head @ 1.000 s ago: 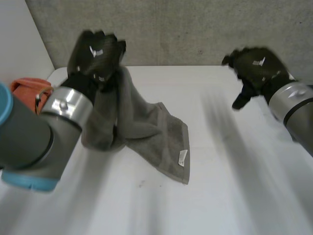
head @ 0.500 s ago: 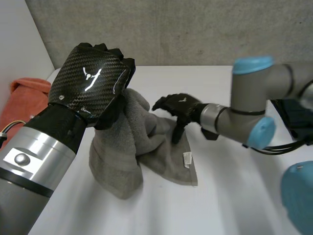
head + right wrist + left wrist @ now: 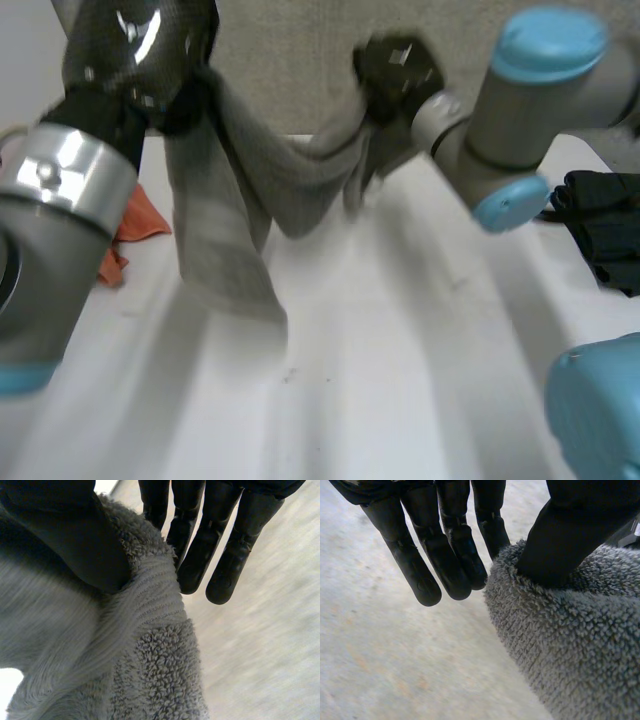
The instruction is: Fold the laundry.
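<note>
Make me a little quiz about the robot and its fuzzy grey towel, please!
1. True or false: the grey towel lies flat with nothing holding it.
2. What colour is the cloth beside the left arm? A orange, B green, C yellow.
3. Fill the gap: the towel hangs between the left robot hand and the ___ robot hand.
Key: 1 false, it is held up in the air. 2 A. 3 right: the right robot hand pinches it too.
</note>
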You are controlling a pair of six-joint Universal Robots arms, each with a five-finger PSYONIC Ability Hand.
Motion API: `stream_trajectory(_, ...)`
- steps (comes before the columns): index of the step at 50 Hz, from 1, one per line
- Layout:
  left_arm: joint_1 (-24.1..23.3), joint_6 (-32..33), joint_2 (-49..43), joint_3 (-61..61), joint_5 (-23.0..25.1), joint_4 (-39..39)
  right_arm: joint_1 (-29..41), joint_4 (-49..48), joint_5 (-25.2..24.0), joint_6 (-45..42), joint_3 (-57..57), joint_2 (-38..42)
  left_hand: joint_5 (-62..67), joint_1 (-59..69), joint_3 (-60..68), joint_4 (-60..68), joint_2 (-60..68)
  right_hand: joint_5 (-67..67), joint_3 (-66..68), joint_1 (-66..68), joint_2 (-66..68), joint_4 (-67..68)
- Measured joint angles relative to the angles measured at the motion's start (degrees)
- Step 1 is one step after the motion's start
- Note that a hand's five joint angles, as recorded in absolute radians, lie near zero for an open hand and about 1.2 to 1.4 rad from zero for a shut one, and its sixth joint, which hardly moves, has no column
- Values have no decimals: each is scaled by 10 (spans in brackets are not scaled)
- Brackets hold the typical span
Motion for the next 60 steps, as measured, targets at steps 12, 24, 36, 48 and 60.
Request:
stream_trajectory(12,23,15,-117,92,0,30,-39,10,8,-94,249,-214,0,0,0,0,0,7,0,0,0,0)
stream_trajectory(24,-24,20,-145,-96,-5,-50,-59,32,-7,-314,664,-312,0,0,0,0,0,7,0,0,0,0)
stream_trajectory(36,-74,14,-133,-127,-41,-251,-104,16,-7,-378,820,-370,-381,-392,-413,-417,-418,-450,-467,-380,-470,-471)
stream_trajectory(48,41,1,-91,-21,-71,-230,-128,-58,-17,-222,767,-433,-501,-493,-529,-535,-534,-515,-540,-431,-530,-534)
stream_trajectory(60,127,-11,-219,51,60,-230,-151,64,-22,-191,655,-323,-453,-453,-490,-494,-492,-493,-518,-429,-524,-525)
